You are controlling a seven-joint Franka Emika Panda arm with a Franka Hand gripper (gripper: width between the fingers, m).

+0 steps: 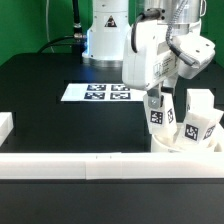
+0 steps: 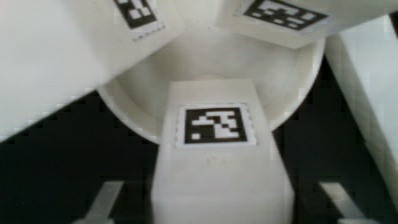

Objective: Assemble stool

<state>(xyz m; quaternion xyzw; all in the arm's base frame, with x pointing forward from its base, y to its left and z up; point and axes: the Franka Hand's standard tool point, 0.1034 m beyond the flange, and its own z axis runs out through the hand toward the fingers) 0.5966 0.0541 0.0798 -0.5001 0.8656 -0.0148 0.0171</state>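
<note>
Claw (image 2: 214,195) opening around third leg (image 2: 215,135) over seat (image 2: 134,95); slight tilt risks jamming, knocking neighbouring legs (image 1: 203,118).

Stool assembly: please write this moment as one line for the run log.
stage: leg insertion | gripper: opening around third leg | third leg: upright over seat | other two legs: standing on seat | marker board: untouched

Round white seat (image 1: 185,148) at the rail, two tagged legs (image 1: 201,121) upright on it, a third (image 1: 157,108) above
</note>
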